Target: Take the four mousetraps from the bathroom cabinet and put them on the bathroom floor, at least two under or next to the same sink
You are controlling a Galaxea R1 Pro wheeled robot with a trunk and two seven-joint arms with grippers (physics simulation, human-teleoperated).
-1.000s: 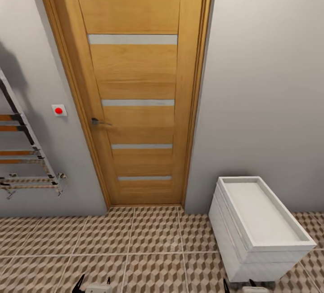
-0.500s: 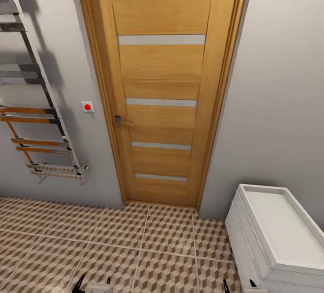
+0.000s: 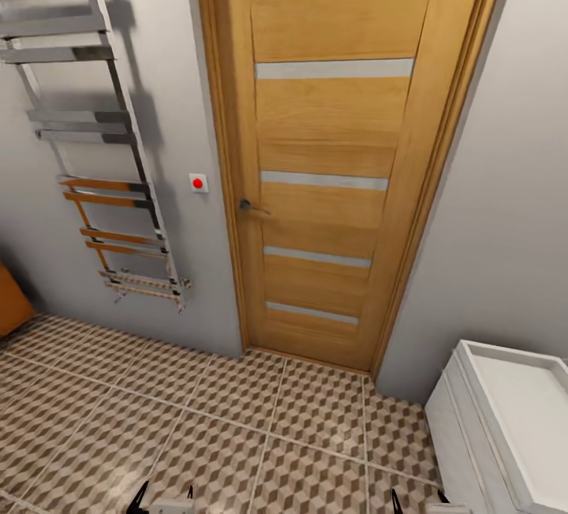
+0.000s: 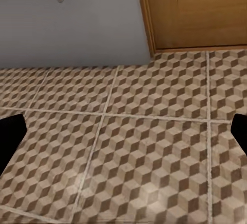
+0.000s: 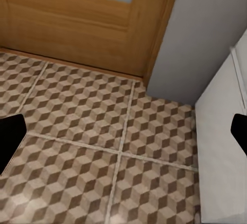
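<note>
With both grippers spread wide and empty above the cube-patterned brown-and-beige tiled bathroom floor (image 3: 237,427), no mousetraps visible, the base risks clipping the white boxy unit (image 3: 505,427) (near right) while turning.

We face a closed wooden door (image 3: 331,175) with pale horizontal strips and a lever handle (image 3: 251,206); a small switch with a red dot (image 3: 198,183) sits on the grey wall just beside its frame; a chrome ladder-style towel rail (image 3: 95,151) hangs further left; the bathroom floor (image 3: 237,435) spreads below; a white boxy unit (image 3: 505,419) stands at lower right; an orange-brown corner (image 3: 12,301) shows at the left edge; our dark gripper tips reach the bottom edge.
</note>
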